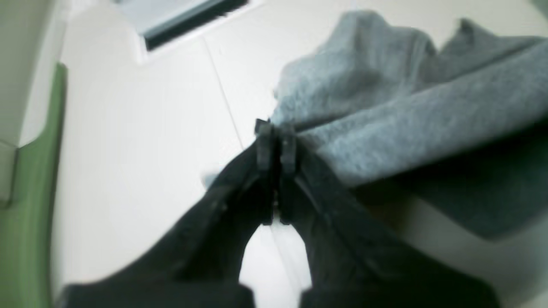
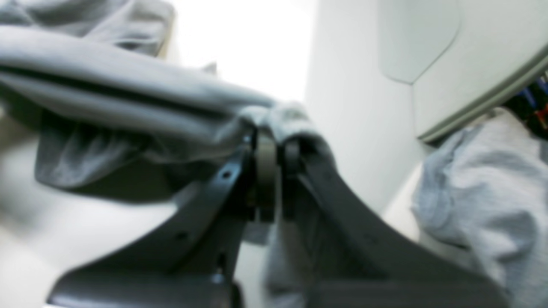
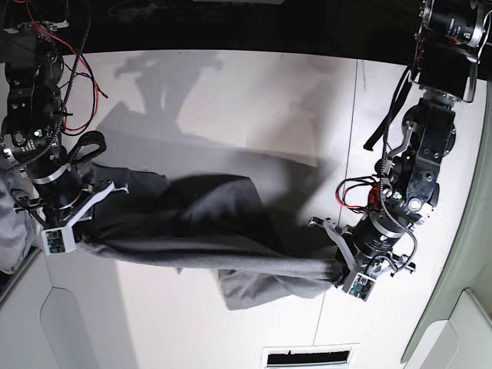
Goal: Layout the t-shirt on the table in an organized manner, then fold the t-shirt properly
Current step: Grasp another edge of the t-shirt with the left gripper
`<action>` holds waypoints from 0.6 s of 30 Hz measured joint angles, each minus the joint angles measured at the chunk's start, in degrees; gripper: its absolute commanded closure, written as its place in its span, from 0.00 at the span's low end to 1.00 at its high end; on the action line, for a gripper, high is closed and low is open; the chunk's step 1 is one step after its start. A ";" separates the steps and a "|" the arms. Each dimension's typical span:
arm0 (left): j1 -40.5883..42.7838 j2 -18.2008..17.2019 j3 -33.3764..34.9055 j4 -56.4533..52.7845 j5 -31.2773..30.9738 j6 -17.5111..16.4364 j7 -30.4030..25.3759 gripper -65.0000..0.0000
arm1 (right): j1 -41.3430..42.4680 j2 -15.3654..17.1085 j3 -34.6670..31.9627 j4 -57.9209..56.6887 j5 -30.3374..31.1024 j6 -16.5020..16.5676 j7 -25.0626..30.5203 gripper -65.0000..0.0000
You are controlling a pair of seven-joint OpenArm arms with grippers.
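The heather-grey t-shirt hangs bunched in a long band between my two grippers, over the white table. On the right of the base view, my left gripper is shut on one end of the cloth. The left wrist view shows its fingertips pinched together on an edge of the t-shirt. At the left of the base view, my right gripper is shut on the other end. In the right wrist view the t-shirt bulges over the closed right gripper.
A paler bluish-grey bundle of cloth lies just beyond the right gripper at the table's left edge. A dark seam line runs across the table. A slotted vent sits at the near edge. A green rim borders the far right.
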 measured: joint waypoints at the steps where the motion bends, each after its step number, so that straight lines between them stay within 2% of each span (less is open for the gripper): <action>1: 0.13 -0.66 0.02 2.03 0.94 0.17 0.70 1.00 | -0.15 0.46 0.46 0.48 0.63 0.04 -0.42 1.00; 7: -0.17 -2.03 0.02 4.76 2.97 0.15 -0.09 1.00 | 0.17 1.07 4.31 0.02 2.43 2.03 1.42 1.00; 9: -0.31 -1.40 0.09 2.91 2.91 -0.11 -3.58 1.00 | 0.74 1.09 4.83 -1.99 2.43 2.21 2.32 1.00; 12: -4.37 1.38 0.11 -5.31 3.41 -4.83 -5.29 1.00 | 4.98 1.09 5.01 -9.42 2.19 4.22 3.63 1.00; 14: -7.89 3.63 0.11 -12.87 3.43 -6.14 -5.40 1.00 | 9.11 0.83 5.01 -15.89 2.62 4.98 4.94 1.00; 15: -9.42 4.55 0.07 -16.63 3.67 -6.36 -5.68 0.96 | 11.19 0.72 4.98 -19.15 3.61 5.64 5.68 0.88; 17: -11.54 6.19 -0.02 -23.71 4.48 -7.96 -6.60 0.72 | 14.62 0.70 5.05 -25.62 5.09 7.17 6.08 0.58; 18: -12.13 6.75 -0.11 -27.08 4.37 -9.25 -6.95 0.62 | 15.96 0.76 5.18 -28.74 6.60 7.41 5.99 0.46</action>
